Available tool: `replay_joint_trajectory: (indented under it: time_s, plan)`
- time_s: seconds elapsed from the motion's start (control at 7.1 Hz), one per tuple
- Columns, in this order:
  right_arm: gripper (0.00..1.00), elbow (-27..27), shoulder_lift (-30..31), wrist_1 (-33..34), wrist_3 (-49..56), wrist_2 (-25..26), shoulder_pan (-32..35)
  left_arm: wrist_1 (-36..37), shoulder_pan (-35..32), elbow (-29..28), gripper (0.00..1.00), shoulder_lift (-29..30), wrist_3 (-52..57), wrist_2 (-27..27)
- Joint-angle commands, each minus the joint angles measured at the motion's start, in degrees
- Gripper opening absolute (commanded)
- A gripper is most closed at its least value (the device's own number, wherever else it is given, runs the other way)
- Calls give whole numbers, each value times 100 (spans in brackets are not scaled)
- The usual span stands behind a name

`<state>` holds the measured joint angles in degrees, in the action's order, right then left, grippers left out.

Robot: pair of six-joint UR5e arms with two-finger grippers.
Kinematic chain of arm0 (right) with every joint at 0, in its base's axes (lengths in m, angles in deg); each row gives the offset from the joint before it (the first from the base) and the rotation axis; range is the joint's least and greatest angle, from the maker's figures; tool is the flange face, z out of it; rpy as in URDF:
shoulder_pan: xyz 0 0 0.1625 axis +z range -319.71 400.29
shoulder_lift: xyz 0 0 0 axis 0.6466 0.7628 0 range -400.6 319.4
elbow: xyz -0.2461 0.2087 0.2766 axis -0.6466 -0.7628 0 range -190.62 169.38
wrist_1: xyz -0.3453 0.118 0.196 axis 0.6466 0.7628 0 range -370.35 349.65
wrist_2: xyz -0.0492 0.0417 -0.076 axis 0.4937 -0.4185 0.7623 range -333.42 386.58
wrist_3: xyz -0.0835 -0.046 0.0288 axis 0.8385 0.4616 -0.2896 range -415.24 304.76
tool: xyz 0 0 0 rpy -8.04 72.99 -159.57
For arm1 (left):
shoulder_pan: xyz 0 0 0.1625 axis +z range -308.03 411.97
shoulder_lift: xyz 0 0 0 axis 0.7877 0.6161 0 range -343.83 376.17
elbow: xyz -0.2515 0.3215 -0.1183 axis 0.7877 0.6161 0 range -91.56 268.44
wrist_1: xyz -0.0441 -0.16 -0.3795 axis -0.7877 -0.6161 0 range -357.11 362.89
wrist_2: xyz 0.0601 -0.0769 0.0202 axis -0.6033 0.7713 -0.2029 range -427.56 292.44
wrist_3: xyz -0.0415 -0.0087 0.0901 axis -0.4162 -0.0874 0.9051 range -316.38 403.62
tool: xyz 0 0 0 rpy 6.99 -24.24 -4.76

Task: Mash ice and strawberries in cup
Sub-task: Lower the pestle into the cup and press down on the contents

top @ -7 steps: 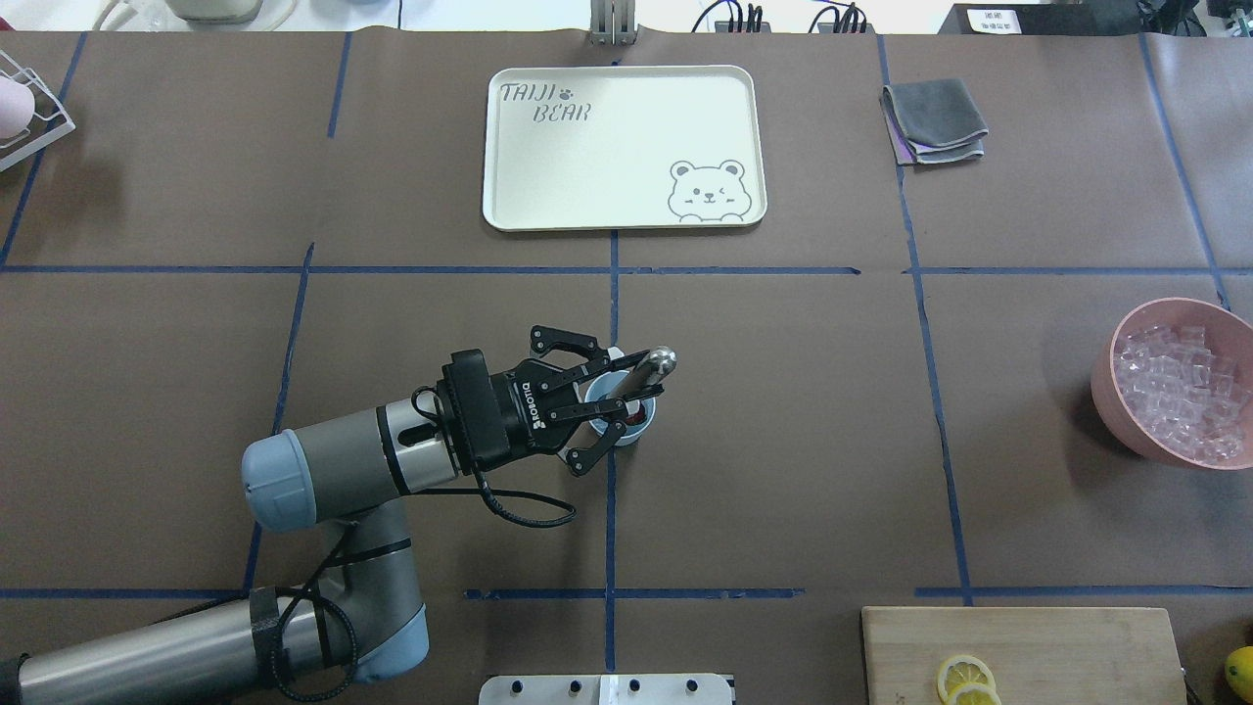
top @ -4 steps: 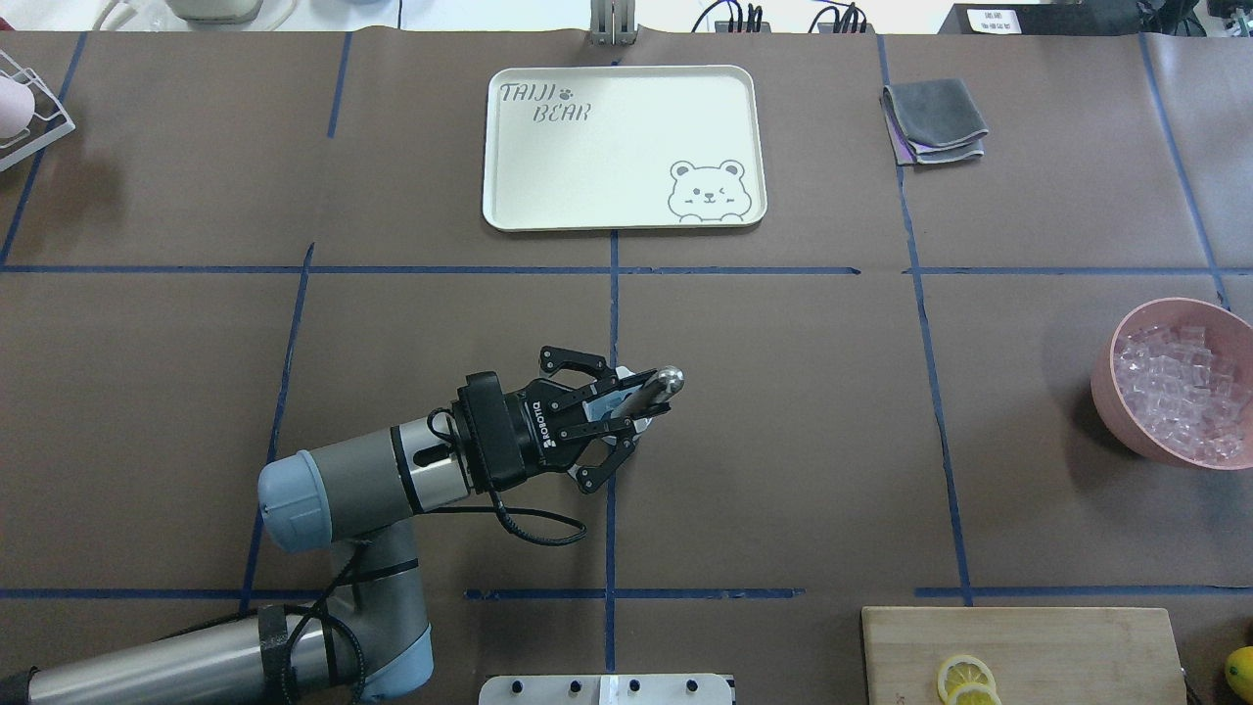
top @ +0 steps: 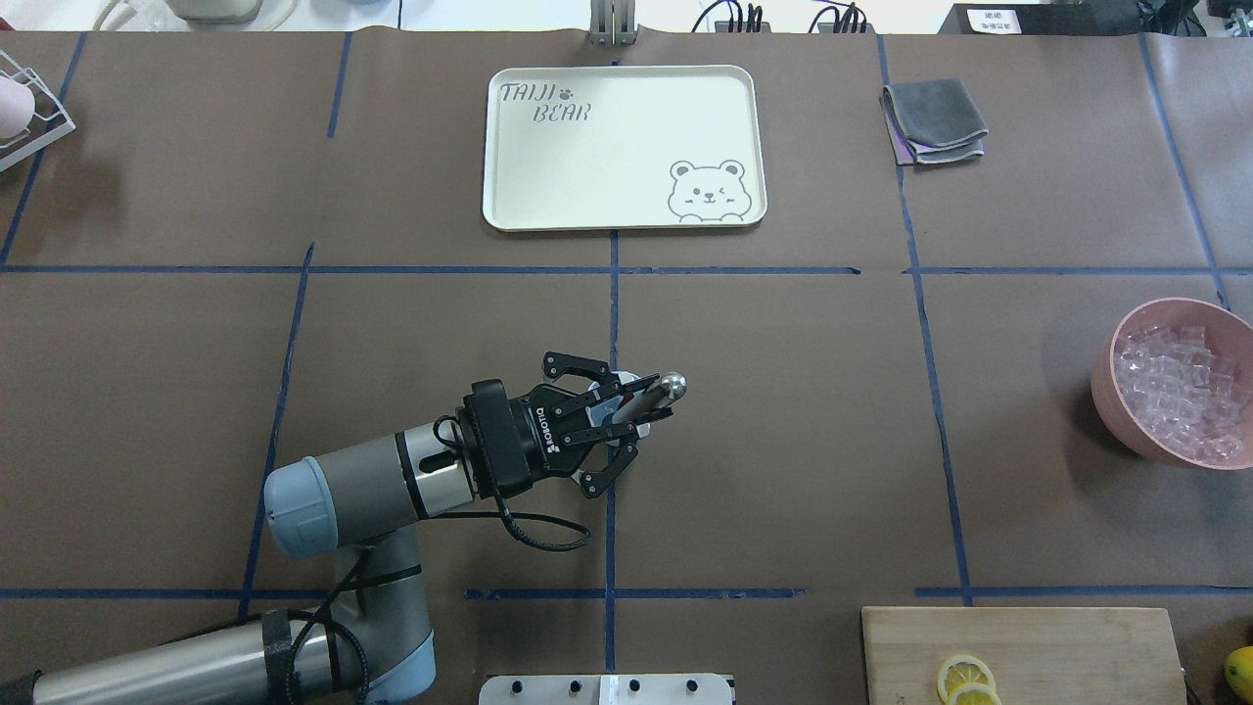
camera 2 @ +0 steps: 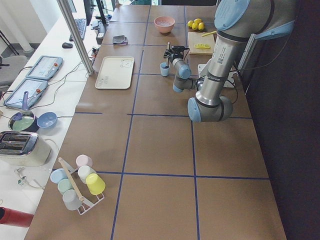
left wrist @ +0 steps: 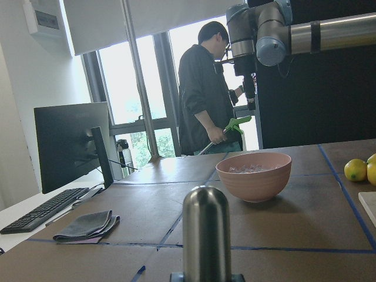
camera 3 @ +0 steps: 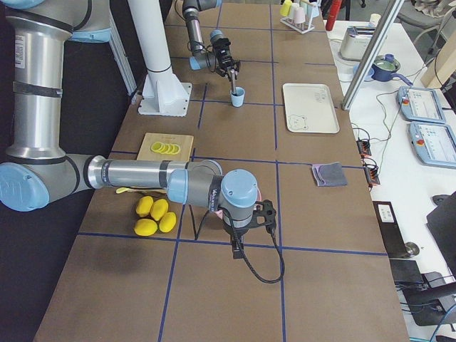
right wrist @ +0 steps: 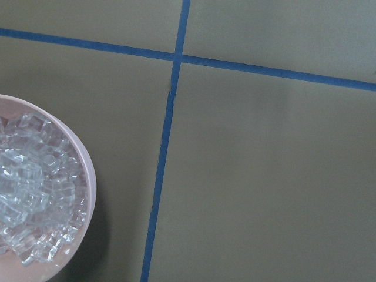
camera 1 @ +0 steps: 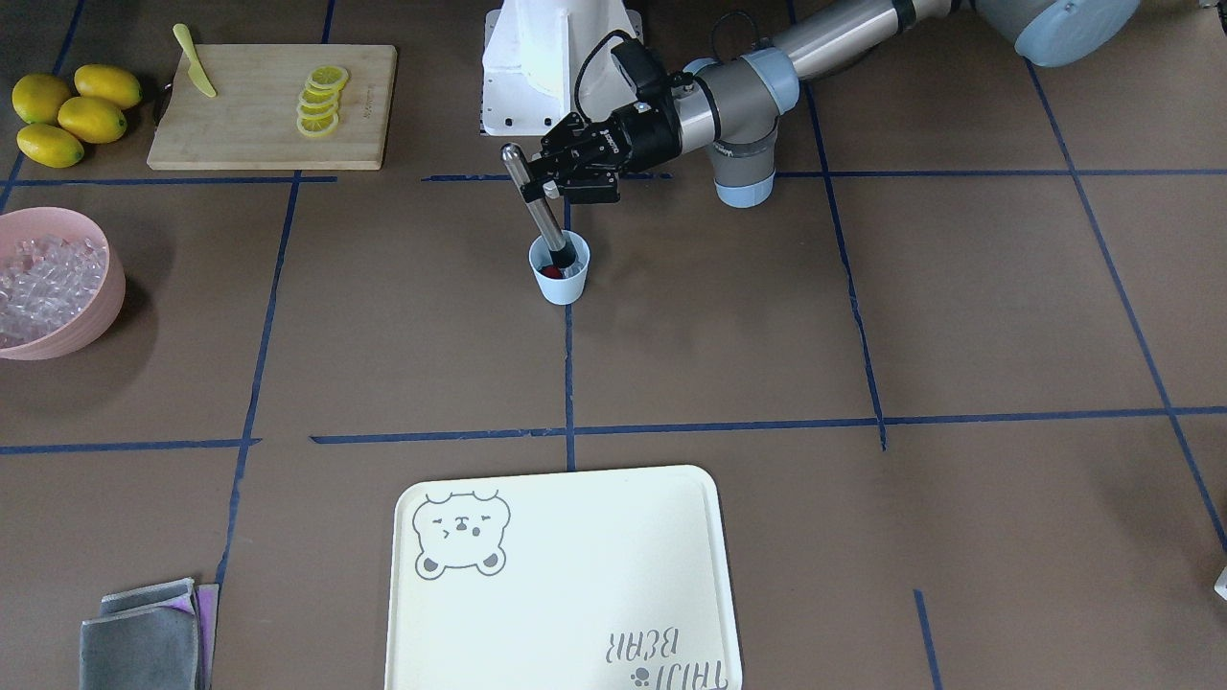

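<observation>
We see the left gripper [camera 1: 548, 184] with its fingers clamped on the metal muddler [camera 1: 534, 201]. The muddler leans, its lower end inside the cup [camera 1: 562, 284]. The cup stands upright on a blue tape line near the middle of the tabletop [camera 1: 863, 307], with a red strawberry [camera 1: 549, 272] at its bottom. Bare tabletop lies all around it. The tray [camera 1: 566, 575] sits well apart by the far edge, the cutting board [camera 1: 259, 115] near the robot's edge. The ice [camera 1: 43, 283] fills the pink bowl [camera 1: 113, 287] at the robot's right, well apart from the cup. The right gripper [camera 3: 267, 214] hangs near the lemons [camera 3: 153, 216]; its fingers stand wide open.
</observation>
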<state>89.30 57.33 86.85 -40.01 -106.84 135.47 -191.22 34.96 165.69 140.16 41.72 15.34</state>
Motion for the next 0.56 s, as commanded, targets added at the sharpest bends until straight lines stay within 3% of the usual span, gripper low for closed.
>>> replay_joint_trajectory:
  time_s: [0.0,0.14,0.42]
  plan:
    - [100,1,41,-9,-2,-17,0,49,-126,61,0,177,-21,7]
    - [100,1,42,0,-2,-35,0,128,-275,279,0,178,-73,15]
    - [100,1,50,0,-2,-35,0,1248,-338,806,0,117,-787,24]
